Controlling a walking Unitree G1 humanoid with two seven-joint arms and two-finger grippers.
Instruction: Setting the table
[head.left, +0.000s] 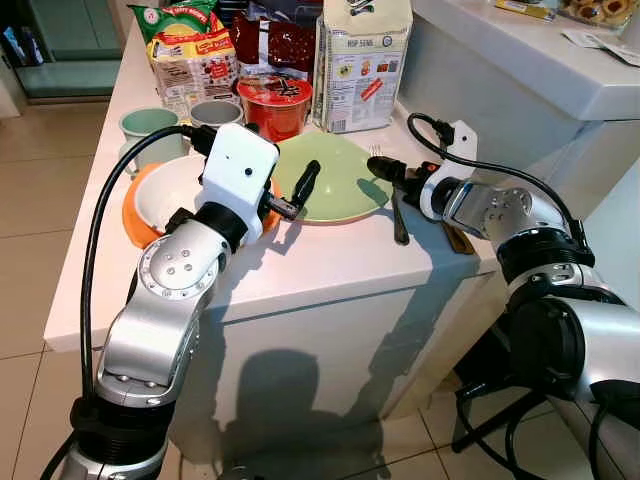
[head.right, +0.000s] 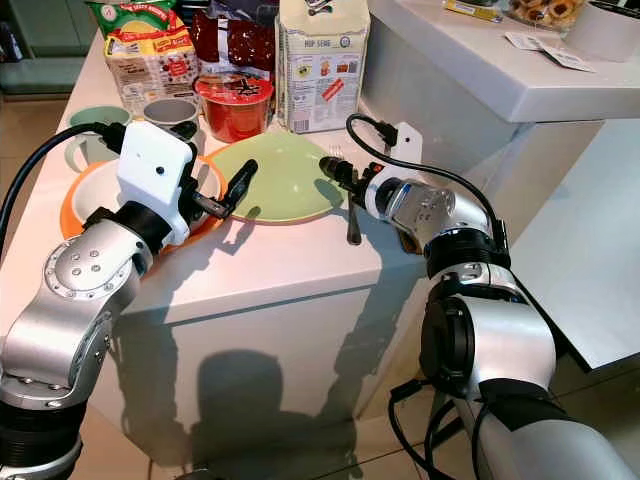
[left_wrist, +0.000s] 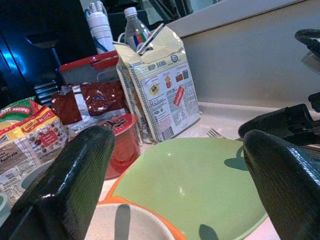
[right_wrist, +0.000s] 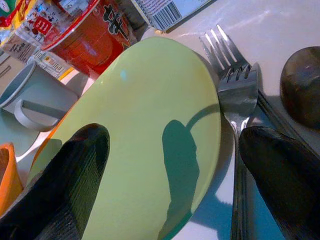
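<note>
Forks (head.left: 399, 208), two of them overlapping, lie on the tabletop just beside the green plate (head.left: 340, 178), toward the right edge, and that closeness is my worry. My right gripper (head.left: 378, 171) hovers with its fingers spread wide, one over the plate's rim and the other beyond the forks, so a careless close could catch the plate and shove it into the orange plate (head.left: 140, 215) it already overlaps. My left gripper (head.left: 305, 185) also stands wide open over the green plate's near side, holding nothing; if both move at once I judge they could collide. The red noodle cup (head.left: 274, 104) and the tall paper bag (head.left: 362, 62) stand close behind, easy to topple.
</note>
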